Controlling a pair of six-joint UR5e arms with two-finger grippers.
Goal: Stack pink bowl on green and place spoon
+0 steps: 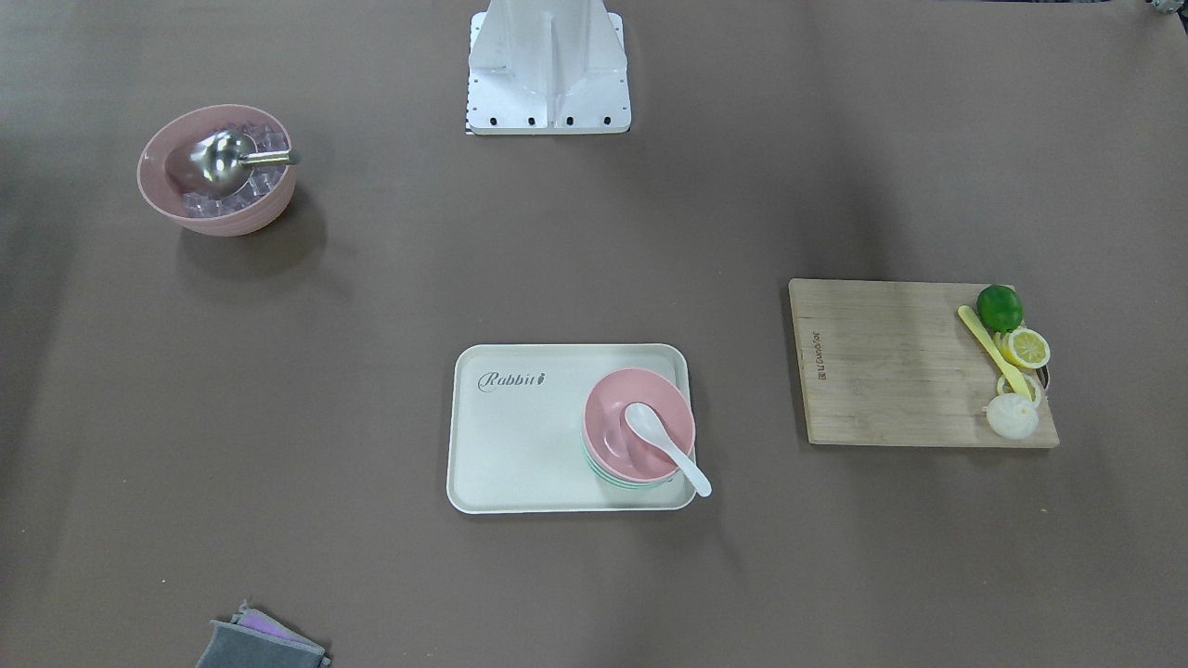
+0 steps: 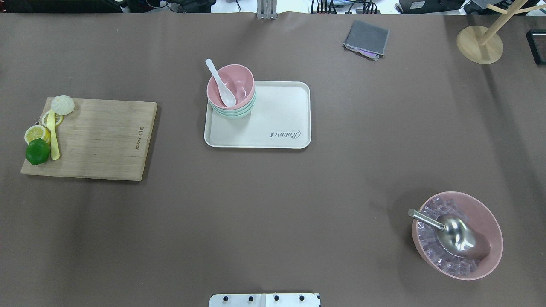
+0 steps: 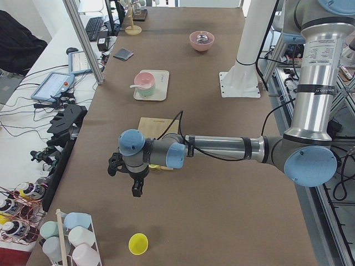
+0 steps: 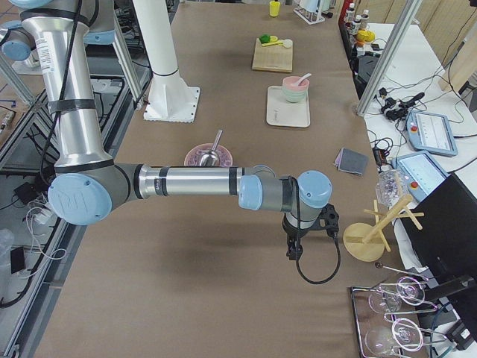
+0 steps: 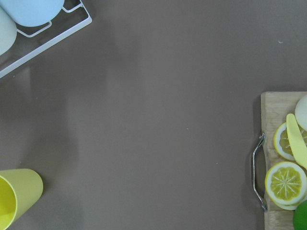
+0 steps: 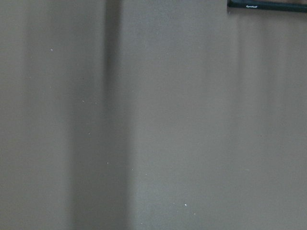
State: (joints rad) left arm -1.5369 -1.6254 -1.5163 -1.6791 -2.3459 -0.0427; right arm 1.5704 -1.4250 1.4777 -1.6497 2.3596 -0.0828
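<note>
Cloth: nearest the front-facing camera we see a folded grey cloth [image 1: 262,643], well apart from the tray [image 1: 520,445], on its operators' side and toward the robot's right.
Pink bowl: we find the pink bowl [image 1: 617,401] nested upright in the green bowl [image 2: 233,113]. The stack sits in the tray's corner on the robot's left, on the side away from the robot's base.
Spoon: the white spoon [image 1: 666,448] lies with its scoop end inside the pink bowl. Its handle goes over the rim and reaches past the tray's corner.
Left gripper: only the exterior left view shows us the left gripper [image 3: 135,191]. It hangs over bare table, well apart from the tray, beyond the cutting board [image 1: 891,362]. We cannot tell how far its jaws are parted, but it holds nothing.
Right gripper: only the exterior right view shows the right gripper [image 4: 293,250], well apart from the tray and past the ice bowl [image 1: 243,219]. We cannot tell its opening either.
Wrist views: the left wrist camera shows us a metal handle [image 5: 258,177] on the board's end and a yellow cup [image 5: 17,197], neither seen overhead. The right wrist camera shows mostly bare table.
</note>
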